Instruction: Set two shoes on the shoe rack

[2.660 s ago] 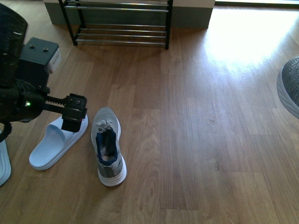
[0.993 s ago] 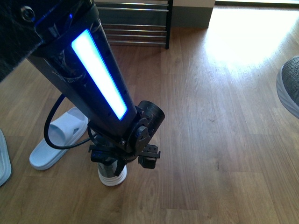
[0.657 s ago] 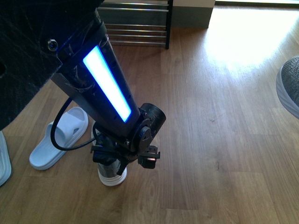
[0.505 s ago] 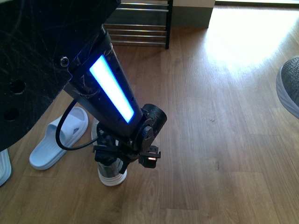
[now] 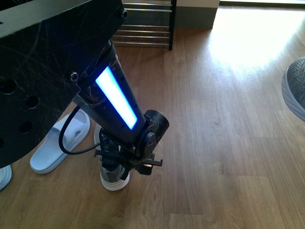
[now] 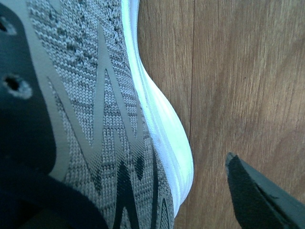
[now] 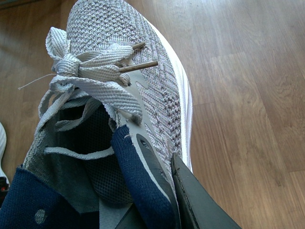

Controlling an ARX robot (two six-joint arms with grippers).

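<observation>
Nothing yet sits on the shoe rack (image 5: 143, 33), whose chrome rods stand bare at the far edge of the wooden floor (image 5: 214, 143), so the placing itself is all left to do. What shows is the pick-up stage. The left claw (image 5: 126, 166) is down over the grey knit sneaker (image 5: 113, 180), which lies on the floor just beside a pale blue slide (image 5: 57, 143). Its jaws are spread: in the left wrist view one finger (image 6: 257, 195) hangs over bare wood, apart from the shoe's white sole, so the grip looks not yet made.

The right claw (image 7: 157, 210) seems further along. Its outer finger (image 7: 200, 205) lies against the side of the second grey sneaker (image 7: 119, 62), by the navy collar, and it appears to be pinching that collar. That shoe looms at the right edge of the front view, well apart from the rack.

By my reading, closing on the first sneaker, lifting, and carrying both across remain.
</observation>
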